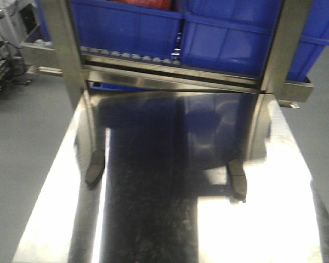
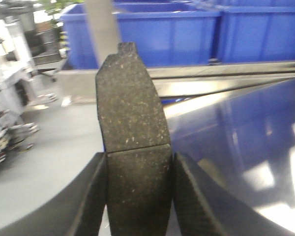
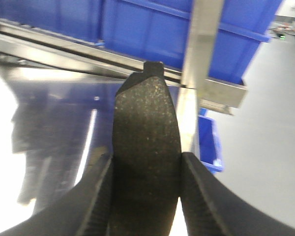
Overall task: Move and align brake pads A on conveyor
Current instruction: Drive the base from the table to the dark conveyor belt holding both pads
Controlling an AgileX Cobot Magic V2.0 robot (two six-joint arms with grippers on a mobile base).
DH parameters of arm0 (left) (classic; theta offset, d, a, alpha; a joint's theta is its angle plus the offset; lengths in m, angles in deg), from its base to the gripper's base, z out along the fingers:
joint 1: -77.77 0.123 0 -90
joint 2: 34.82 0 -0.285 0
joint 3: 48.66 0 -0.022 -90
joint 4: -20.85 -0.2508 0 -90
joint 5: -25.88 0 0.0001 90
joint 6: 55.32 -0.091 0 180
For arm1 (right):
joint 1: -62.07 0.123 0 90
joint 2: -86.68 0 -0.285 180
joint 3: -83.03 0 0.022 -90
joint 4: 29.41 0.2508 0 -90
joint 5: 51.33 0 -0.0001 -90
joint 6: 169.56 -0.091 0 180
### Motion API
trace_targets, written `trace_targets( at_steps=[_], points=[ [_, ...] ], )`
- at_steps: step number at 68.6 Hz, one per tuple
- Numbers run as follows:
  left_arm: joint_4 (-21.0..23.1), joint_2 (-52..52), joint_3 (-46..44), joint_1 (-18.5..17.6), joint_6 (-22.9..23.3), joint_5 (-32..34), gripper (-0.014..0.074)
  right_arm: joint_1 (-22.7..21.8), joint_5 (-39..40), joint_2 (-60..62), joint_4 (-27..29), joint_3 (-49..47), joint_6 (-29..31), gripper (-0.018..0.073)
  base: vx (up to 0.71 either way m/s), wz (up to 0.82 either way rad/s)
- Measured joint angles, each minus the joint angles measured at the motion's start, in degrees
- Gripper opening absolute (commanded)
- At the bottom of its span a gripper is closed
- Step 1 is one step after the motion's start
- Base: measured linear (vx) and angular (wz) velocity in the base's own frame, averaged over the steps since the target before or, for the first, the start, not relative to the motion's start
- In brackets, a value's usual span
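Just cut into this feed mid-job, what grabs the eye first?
The left gripper grips a dark grey, speckled, curved brake pad that fills its wrist view; the right gripper grips a second pad likewise. Large blue plastic bins sit on a metal rack behind the shiny steel table.

Blue bins (image 1: 126,27) stand on a steel rack (image 1: 170,74) behind a shiny table (image 1: 252,224).

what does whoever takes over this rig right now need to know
Left gripper: shut on a dark grey, curved, grooved brake pad.
Right gripper: shut on a second dark grey pad.
Both pads are held over the shiny steel table, facing blue plastic bins.
Done: two pads picked up.
To do: place and align them on the conveyor, which is in no view; two other pads lie on the table.
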Motion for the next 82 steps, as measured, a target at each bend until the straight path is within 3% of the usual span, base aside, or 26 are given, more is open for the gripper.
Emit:
trace_targets(
  at_steps=[35, 82],
  points=[
    [0.0, 0.0, 0.0, 0.0, 0.0, 0.0, 0.0137, 0.0, 0.0, 0.0, -0.1, 0.0, 0.0, 0.0008, -0.16, 0.49],
    [0.0, 0.0, 0.0, 0.0, 0.0, 0.0, 0.0137, 0.0, 0.0, 0.0, -0.1, 0.0, 0.0, 0.0008, -0.06, 0.82]
  ],
)
